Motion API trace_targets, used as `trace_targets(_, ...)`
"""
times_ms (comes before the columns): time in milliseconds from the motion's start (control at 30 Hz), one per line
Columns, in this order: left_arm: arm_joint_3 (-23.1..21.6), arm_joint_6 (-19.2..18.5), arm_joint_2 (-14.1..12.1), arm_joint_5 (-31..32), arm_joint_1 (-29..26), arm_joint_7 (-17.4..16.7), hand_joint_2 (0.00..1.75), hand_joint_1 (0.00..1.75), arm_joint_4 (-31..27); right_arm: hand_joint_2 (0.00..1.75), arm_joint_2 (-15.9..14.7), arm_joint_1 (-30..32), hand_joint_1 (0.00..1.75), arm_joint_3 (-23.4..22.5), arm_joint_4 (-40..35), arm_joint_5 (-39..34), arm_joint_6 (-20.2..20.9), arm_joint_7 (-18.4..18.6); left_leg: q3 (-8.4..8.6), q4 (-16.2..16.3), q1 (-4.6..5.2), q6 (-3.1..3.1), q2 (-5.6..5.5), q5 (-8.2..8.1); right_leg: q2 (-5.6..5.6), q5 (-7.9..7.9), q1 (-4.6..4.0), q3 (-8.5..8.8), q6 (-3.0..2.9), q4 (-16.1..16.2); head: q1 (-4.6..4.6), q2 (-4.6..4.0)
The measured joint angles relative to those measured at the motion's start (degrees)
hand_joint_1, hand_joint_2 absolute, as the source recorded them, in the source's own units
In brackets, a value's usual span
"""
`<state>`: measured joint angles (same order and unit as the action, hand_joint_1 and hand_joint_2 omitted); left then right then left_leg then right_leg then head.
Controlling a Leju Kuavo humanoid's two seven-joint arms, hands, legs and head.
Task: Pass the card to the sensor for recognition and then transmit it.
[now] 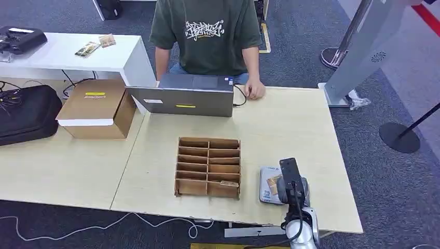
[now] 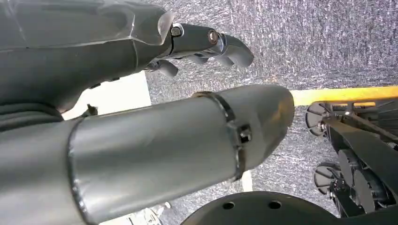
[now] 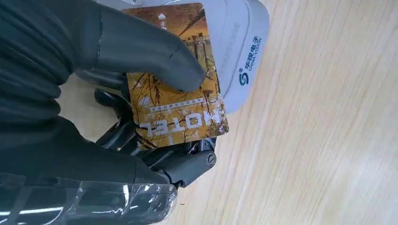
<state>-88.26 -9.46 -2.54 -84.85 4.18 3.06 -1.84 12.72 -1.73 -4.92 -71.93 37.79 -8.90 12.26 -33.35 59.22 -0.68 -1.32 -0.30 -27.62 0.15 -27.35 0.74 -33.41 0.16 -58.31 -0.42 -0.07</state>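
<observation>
My right hand (image 3: pixel 117 93) grips a brown hotel card (image 3: pixel 180 103), thumb pressed on its face, fingers beneath. The card lies partly over the white card sensor (image 3: pixel 246 51), a flat pad on the table. From the head camera, the right hand (image 1: pixel 291 184) hovers over the sensor (image 1: pixel 265 181) near the table's front right, with the card (image 1: pixel 273 182) peeking out beside it. My left hand (image 2: pixel 206 47) hangs beside my body above the carpet, fingers nearly straight and holding nothing.
A cardboard sorting box (image 1: pixel 208 167) with several slots stands just left of the sensor. A person (image 1: pixel 207 36) sits behind a laptop (image 1: pixel 188 98) at the far edge. A brown carton (image 1: pixel 96 109) and black bag (image 1: pixel 26 114) sit on the left table.
</observation>
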Motion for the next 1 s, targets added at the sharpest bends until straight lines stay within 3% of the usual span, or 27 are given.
trace_targets(133, 0.0, 0.3, 0.0, 0.0, 0.0, 0.0, 0.00, 0.00, 0.0, 1.75, 0.0, 0.0, 1.75, 0.0, 0.0, 0.5, -1.2, -1.3, 0.01, 0.0, 0.00, 0.00, 0.00, 0.00, 0.00, 0.00, 0.00, 0.01, 0.00, 0.0, -0.02, 0.00)
trace_targets(267, 0.0, 0.6, 0.1, -0.6, 0.0, 0.1, 0.00, 0.00, 0.0, 1.75, 0.0, 0.6, 1.75, 0.0, -1.9, 2.3, -6.2, -5.4, -0.02, 0.0, 0.02, 0.00, -0.04, 0.01, -0.04, 0.01, 0.00, 0.01, 0.01, 0.0, 0.00, 0.00)
trace_targets(667, 0.0, 0.7, 1.1, -1.8, 0.0, 1.9, 0.00, 0.00, 0.0, 1.75, 0.3, 3.5, 1.75, 2.1, -17.7, 10.9, -18.7, -14.1, -0.11, 0.0, 0.02, 0.01, -0.03, 0.00, -0.03, -0.01, 0.01, -0.07, 0.01, 0.0, -0.02, 0.00)
trace_targets(767, 0.0, 0.7, 1.2, -2.0, -0.1, 2.3, 0.00, 0.00, 0.0, 1.75, 0.3, 4.1, 1.75, 2.7, -20.7, 15.5, -23.5, -16.2, -0.11, 0.0, 0.02, 0.01, -0.03, 0.00, -0.04, -0.01, 0.01, -0.07, 0.01, 0.0, -0.02, 0.00)
trace_targets(867, 0.0, 0.8, 1.5, -1.6, -0.1, 2.8, 0.00, 0.00, 0.0, 1.75, 0.3, 4.4, 1.75, 3.2, -23.3, 24.6, -29.1, -17.2, -0.10, 0.0, 0.01, 0.00, -0.03, 0.00, -0.03, -0.01, 0.01, -0.07, 0.01, 0.0, -0.02, 0.00)
trace_targets(1000, 0.0, 1.1, 1.5, -0.4, 0.0, 3.1, 0.00, 0.00, 0.0, 1.75, 0.5, 4.5, 1.75, 3.0, -25.8, 40.1, -29.9, -18.1, -0.10, 0.0, 0.01, 0.00, -0.03, 0.00, -0.04, -0.01, 0.00, -0.07, 0.01, 0.0, 0.00, 0.00)
